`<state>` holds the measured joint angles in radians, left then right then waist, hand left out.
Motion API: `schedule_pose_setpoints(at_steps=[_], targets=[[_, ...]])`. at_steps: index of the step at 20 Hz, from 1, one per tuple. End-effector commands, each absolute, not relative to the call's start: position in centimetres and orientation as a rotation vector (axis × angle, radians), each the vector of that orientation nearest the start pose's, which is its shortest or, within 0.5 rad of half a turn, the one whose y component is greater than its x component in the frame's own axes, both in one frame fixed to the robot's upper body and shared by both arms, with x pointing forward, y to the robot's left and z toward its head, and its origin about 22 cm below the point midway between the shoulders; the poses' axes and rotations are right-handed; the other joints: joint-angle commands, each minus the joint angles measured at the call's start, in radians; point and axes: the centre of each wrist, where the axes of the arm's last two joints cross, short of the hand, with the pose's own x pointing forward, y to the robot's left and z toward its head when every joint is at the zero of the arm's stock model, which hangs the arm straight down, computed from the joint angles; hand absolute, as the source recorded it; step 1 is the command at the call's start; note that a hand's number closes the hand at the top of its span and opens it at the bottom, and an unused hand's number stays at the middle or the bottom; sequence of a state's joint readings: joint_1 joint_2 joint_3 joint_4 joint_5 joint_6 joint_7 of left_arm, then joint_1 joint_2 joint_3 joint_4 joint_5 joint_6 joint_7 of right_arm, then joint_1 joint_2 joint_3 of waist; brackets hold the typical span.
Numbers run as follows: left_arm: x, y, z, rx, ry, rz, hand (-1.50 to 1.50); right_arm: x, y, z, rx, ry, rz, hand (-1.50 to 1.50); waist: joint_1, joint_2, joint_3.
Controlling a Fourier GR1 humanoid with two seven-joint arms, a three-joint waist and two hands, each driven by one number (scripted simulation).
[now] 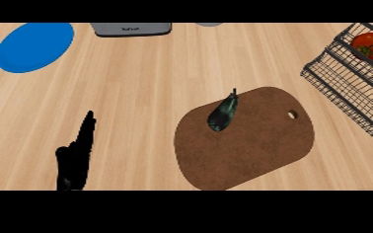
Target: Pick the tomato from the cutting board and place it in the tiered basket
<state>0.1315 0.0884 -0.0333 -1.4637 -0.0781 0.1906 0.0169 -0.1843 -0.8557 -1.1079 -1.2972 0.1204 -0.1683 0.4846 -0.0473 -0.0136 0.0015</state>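
Inside wire basket (329, 75), round tomato (363, 45)

A small dark mark, looking like a brand name, is sitting on the front face of the grey appliance (131, 28) at about 11 o'clock on the worktop (146, 79). Its letters are showing too small to be read. No other text, number or sign is showing that can be read.
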Motion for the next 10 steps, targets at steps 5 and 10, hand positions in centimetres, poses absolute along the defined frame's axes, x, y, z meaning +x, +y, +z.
schedule_pose_setpoints(at_steps=[5, 10], targets=[[18.9, 27.3, -5.6, 0.292, -1.279, 0.027, 0.00, -1.5, -60.2, 25.2, -1.259, -1.278, -0.851, -1.50, -0.034, -0.003, -0.001], [19.3, 25.9, -5.7, 0.295, -1.284, 0.041, 0.00, -9.8, -59.8, 24.1, -1.221, -1.326, -0.826, -1.50, -0.015, 0.002, -0.001]])
